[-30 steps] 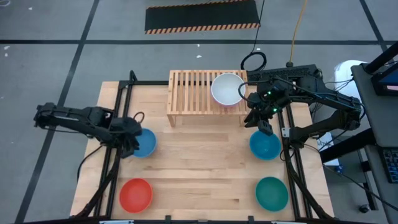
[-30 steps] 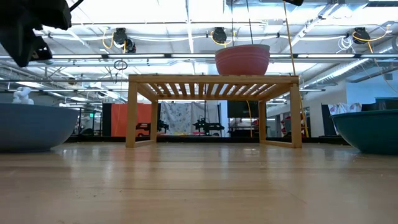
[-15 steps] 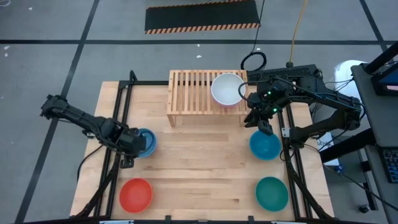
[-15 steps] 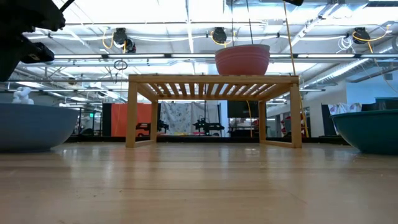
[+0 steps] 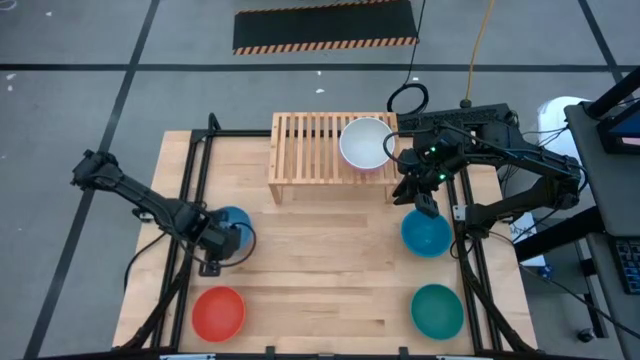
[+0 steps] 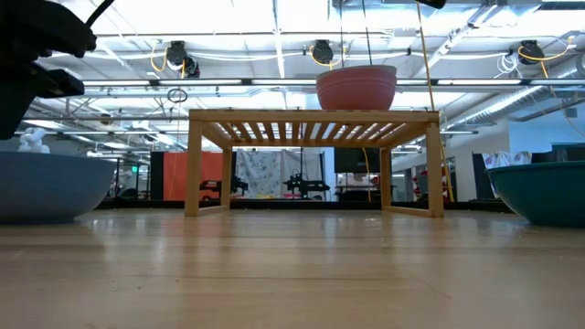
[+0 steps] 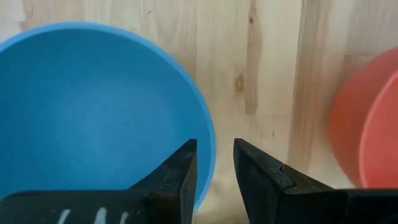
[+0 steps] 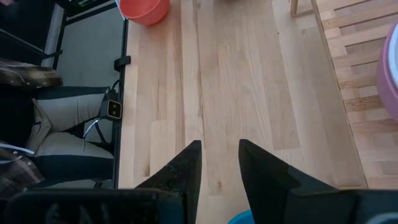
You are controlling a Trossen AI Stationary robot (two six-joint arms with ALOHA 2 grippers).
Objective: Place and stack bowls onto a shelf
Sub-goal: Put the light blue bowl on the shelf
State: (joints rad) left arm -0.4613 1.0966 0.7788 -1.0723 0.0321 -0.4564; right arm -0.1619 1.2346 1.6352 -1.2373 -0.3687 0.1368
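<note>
Left pincer (image 5: 222, 243) shifted over blue bowl (image 5: 236, 228) rim, parted, straddling it; wooden tabletop (image 5: 320, 270); right pincer (image 5: 425, 207) released.

Around the work: table, floor and room

A pale wooden tabletop (image 5: 330, 270) sat in a black metal frame (image 5: 190, 200) on a grey floor (image 5: 90, 80), where a black mat edged with yellow-and-black hazard stripes (image 5: 325, 27) lay beyond the table. A coiled black cable (image 5: 407, 97) rested near the far edge. Ceiling lights (image 6: 274, 14) shone in the room behind.
</note>
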